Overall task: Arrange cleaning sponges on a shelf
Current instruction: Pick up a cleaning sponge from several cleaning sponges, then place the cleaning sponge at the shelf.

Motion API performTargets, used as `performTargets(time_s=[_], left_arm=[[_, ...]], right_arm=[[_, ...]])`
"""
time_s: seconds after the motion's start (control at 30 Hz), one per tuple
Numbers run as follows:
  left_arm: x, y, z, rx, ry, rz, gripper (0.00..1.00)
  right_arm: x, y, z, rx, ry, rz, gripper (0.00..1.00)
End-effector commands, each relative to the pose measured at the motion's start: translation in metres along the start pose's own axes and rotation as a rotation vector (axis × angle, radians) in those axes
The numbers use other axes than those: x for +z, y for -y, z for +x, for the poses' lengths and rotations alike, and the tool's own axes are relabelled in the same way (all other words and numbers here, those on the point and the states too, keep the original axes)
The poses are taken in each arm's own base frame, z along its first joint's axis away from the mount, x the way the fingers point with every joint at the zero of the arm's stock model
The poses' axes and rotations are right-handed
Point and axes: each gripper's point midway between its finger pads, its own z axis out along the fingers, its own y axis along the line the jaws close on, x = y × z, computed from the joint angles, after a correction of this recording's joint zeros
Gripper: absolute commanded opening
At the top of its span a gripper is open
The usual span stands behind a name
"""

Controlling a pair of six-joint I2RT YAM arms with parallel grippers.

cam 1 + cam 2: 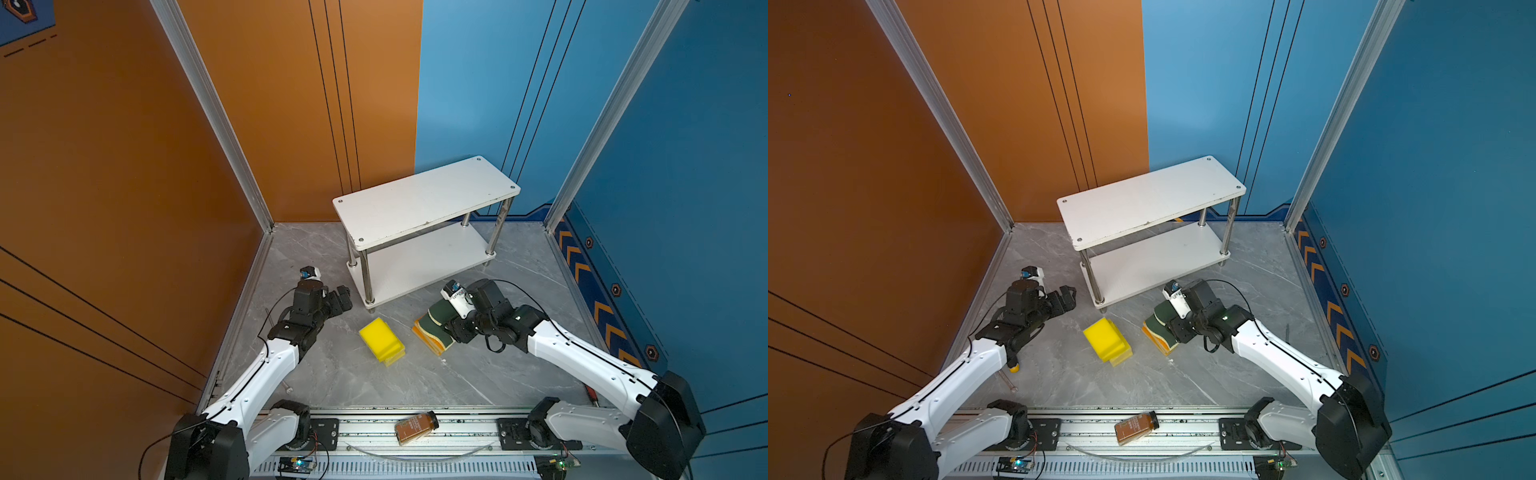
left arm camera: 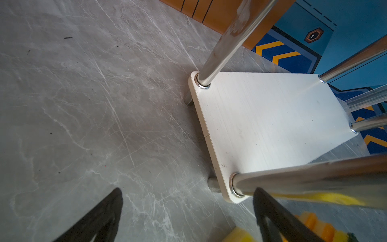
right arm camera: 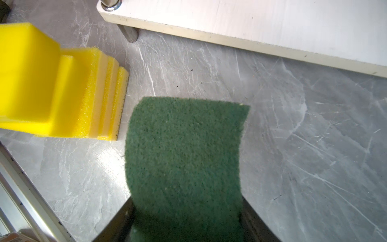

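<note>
The shelf (image 1: pixel 424 199) (image 1: pixel 1150 199) stands at the back centre with both white boards bare; the wrist views show its lower board (image 2: pixel 272 117) (image 3: pixel 251 25). Several yellow sponges (image 1: pixel 380 338) (image 1: pixel 1104 338) (image 3: pixel 41 83) lie stacked on the floor in front of it. Right of them sits an orange stack (image 1: pixel 428 343) (image 1: pixel 1156 343). My right gripper (image 1: pixel 446 322) (image 3: pixel 186 201) is closing on a green-topped sponge (image 1: pixel 440 311) (image 3: pixel 184 146) just above that stack. My left gripper (image 1: pixel 343 297) (image 2: pixel 187 190) hangs open and holds nothing, beside the shelf's front left leg.
A brown bottle (image 1: pixel 415 428) (image 1: pixel 1137 427) lies on the front rail. A yellow-handled tool (image 1: pixel 1014 368) lies under the left arm, and a red-handled one (image 1: pixel 592 395) sits by the right arm. Orange and blue walls close in the grey floor.
</note>
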Motion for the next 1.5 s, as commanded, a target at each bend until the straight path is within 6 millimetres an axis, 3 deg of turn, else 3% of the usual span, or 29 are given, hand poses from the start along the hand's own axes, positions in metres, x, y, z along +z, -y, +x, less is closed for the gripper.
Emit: performTargets(time_s=[0.0, 0.23, 0.47, 0.8, 1.07, 1.47], left_arm=[[-0.002, 0.007, -0.009, 0.005, 0.010, 0.016, 0.98], [-0.002, 0.007, -0.009, 0.005, 0.008, 0.014, 0.98], [-0.003, 0.006, -0.009, 0.007, 0.008, 0.013, 0.98], [-0.005, 0.002, -0.006, 0.005, 0.000, 0.001, 0.98], [-0.007, -0.002, -0.007, 0.002, 0.000, -0.005, 0.98], [-0.011, -0.004, -0.005, -0.004, -0.002, -0.013, 0.98]], right_arm=[[-0.014, 0.005, -0.019, 0.029, 0.097, -0.023, 0.57], [-0.038, 0.055, -0.049, 0.118, 0.225, -0.007, 0.53], [-0.041, 0.118, -0.077, 0.139, 0.294, 0.103, 0.53], [-0.004, 0.196, -0.107, 0.159, 0.321, 0.224, 0.52], [0.035, 0.231, -0.118, 0.138, 0.349, 0.269, 0.51], [0.067, 0.253, -0.133, 0.108, 0.365, 0.295, 0.51]])
